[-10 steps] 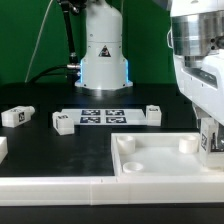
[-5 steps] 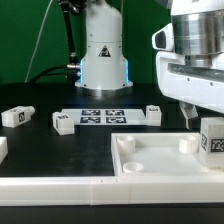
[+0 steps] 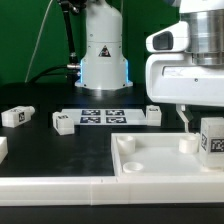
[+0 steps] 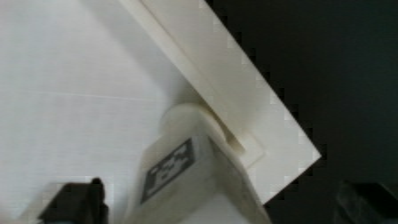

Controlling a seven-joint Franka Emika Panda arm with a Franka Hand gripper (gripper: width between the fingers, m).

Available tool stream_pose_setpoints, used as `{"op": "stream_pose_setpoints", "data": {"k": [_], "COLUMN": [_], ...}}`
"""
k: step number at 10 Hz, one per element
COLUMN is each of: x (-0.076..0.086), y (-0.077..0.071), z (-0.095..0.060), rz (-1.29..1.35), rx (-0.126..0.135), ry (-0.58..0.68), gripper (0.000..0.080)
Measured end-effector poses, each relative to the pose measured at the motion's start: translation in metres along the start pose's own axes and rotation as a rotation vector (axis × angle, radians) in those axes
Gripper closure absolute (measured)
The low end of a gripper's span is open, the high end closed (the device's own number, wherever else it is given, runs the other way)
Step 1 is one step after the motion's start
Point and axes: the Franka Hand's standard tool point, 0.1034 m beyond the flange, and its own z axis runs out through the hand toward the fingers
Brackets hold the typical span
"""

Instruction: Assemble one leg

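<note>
Since a second ago the gripper (image 4: pixel 222 200) has opened wider and turned. Its jaws are spread wide and hold nothing, and one finger (image 3: pixel 185 119) hangs just beside the leg. The leg stands upright on its own at the white panel's (image 3: pixel 150 166) near corner socket on the exterior view's right, tag facing out, probably let go because it is seated. Three spare legs (image 3: pixel 18 115) lie untouched near the marker board (image 3: pixel 98 117).
</note>
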Motion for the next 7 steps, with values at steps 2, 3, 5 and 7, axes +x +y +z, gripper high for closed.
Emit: {"op": "stream_pose_setpoints", "data": {"k": [2, 3, 5, 7], "x": [-0.0009, -0.0001, 0.0024, 0.0064], "y": [0.0008, 0.0019, 0.0022, 0.0060], "z": [0.0020, 0.0028, 0.0015, 0.0003], "rz": [-0.247, -0.367, -0.607, -0.687], "rx": [-0.024, -0.045, -0.088, -0.091], "ry": [0.006, 0.007, 0.017, 0.013], "gripper": [0.0151, 0.0151, 0.0151, 0.0151]}}
